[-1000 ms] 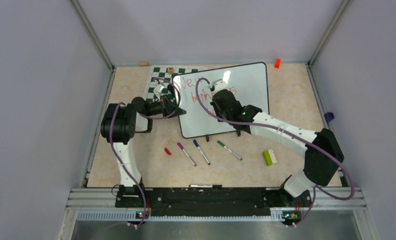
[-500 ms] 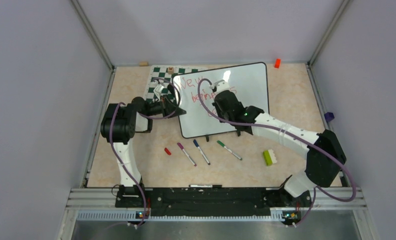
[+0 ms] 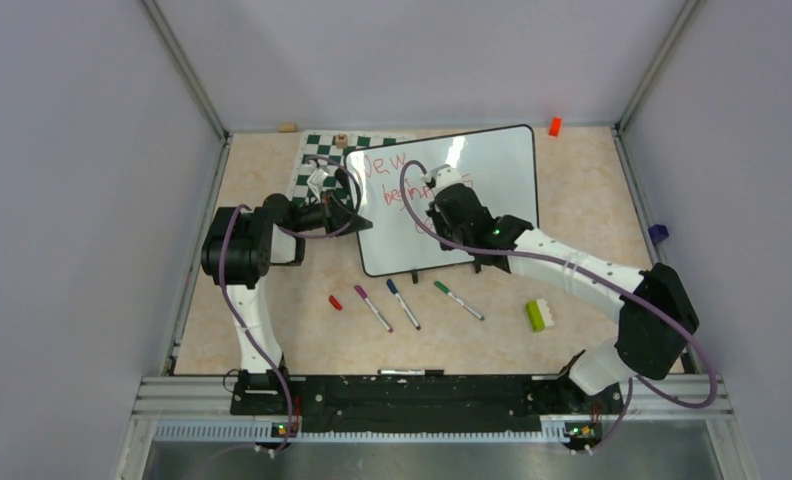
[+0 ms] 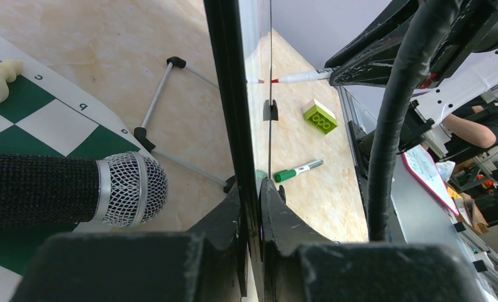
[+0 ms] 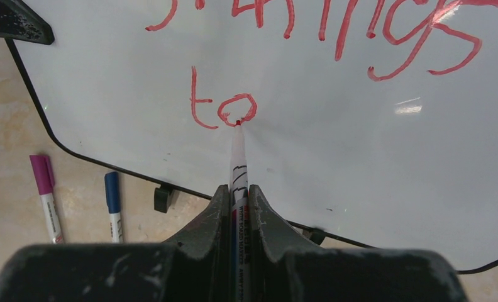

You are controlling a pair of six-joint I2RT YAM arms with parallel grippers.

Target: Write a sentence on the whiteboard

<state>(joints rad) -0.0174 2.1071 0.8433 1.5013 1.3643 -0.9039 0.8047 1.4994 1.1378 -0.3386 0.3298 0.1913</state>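
The whiteboard (image 3: 502,170) stands tilted on the table with the red sentence (image 3: 384,166) on its left half. In the right wrist view, red writing fills the top of the whiteboard (image 5: 372,163), and a lower line reads "to" (image 5: 224,108). My right gripper (image 5: 238,196) is shut on a red whiteboard marker (image 5: 237,157), whose tip is just off the board by the bottom of the "o". My left gripper (image 4: 253,198) is shut on the whiteboard's (image 4: 224,75) left edge, seen edge-on. From above, the left gripper (image 3: 352,212) is at the board's left rim and the right gripper (image 3: 436,186) is over the writing.
A purple marker (image 3: 373,307), a blue marker (image 3: 403,303), a green marker (image 3: 458,300) and a red cap (image 3: 335,302) lie in front of the board. A green brick (image 3: 538,315) lies right. The chessboard mat (image 3: 312,165) is behind the left arm; an orange block (image 3: 554,126) sits far back.
My right gripper has shifted slightly to the right along the board with the marker. The left arm and the board have stayed put.
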